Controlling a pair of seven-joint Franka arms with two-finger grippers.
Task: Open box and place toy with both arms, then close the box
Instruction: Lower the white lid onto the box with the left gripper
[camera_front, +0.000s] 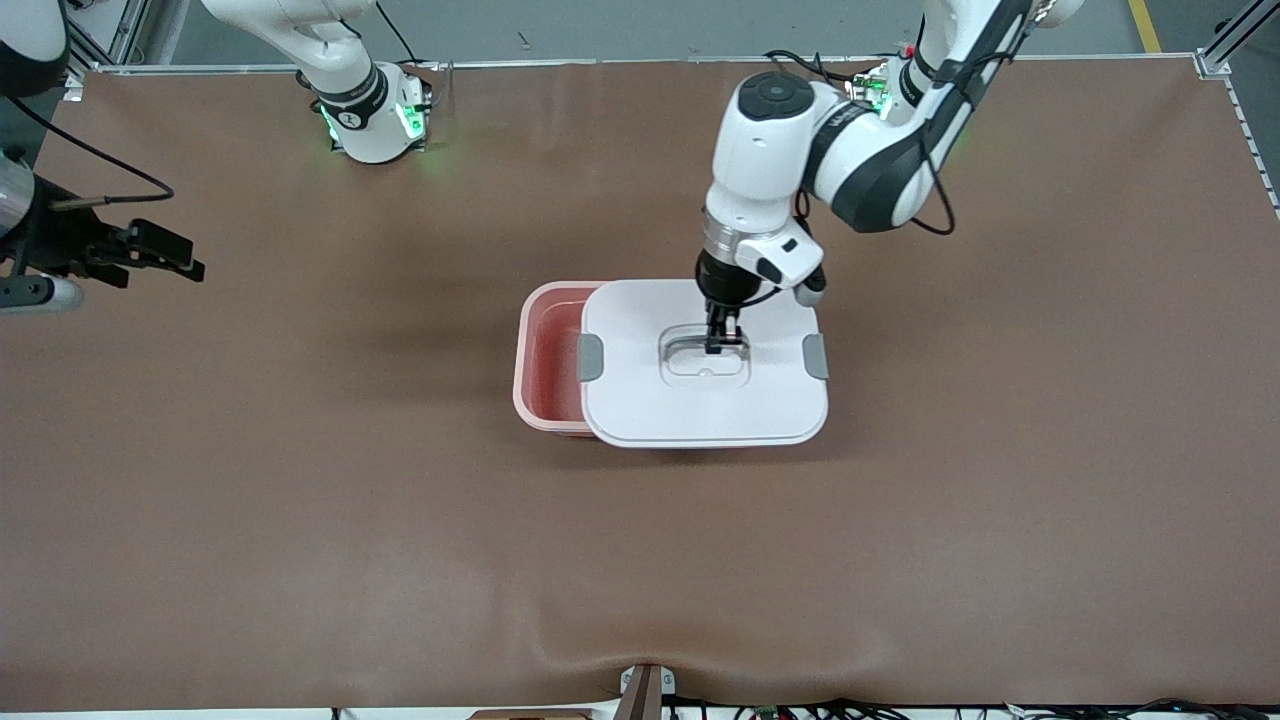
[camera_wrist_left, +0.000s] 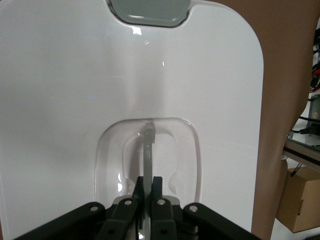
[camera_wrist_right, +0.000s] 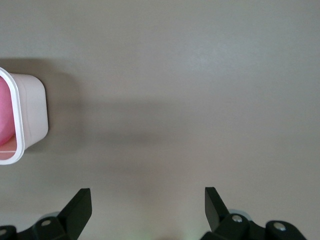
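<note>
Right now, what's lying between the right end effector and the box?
Nothing: only bare brown table separates the open right end effector from the box, as the front view shows.

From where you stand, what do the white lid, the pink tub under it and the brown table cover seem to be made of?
The rounded white lid looks like glossy moulded plastic: light glints on it in the left wrist view. Its grey side clips look like matte plastic or rubber; I cannot tell which. The pink tub seems to be translucent plastic, with light-toned walls. The brown table cover looks like a soft matte mat, rippled near the front edge.

Robot lab: two arms (camera_front: 850, 150) bolted at a brown-matted table (camera_front: 300, 500).
</note>
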